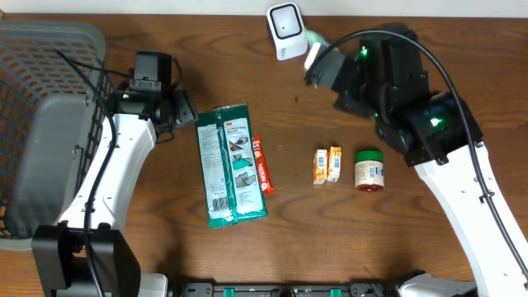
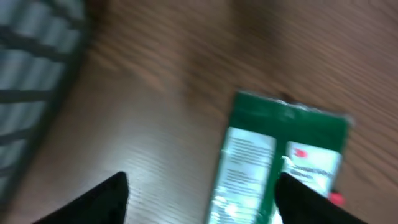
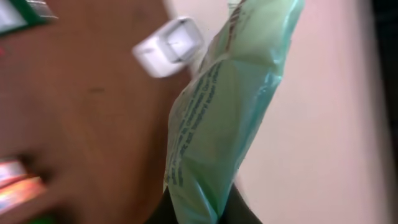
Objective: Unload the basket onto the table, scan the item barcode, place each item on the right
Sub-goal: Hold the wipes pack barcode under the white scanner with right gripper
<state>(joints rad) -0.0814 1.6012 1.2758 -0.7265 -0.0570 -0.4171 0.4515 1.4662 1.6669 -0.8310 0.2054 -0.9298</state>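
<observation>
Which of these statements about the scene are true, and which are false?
1. The right gripper is shut on a pale green pouch. True.
2. The white scanner lies inside the grey basket. False: it stands outside the basket, close to the pouch.
3. The left gripper is open and holds nothing. True.
4. The green 3M package is stacked on the green-lidded jar. False: they lie apart, with two small orange boxes between them.
</observation>
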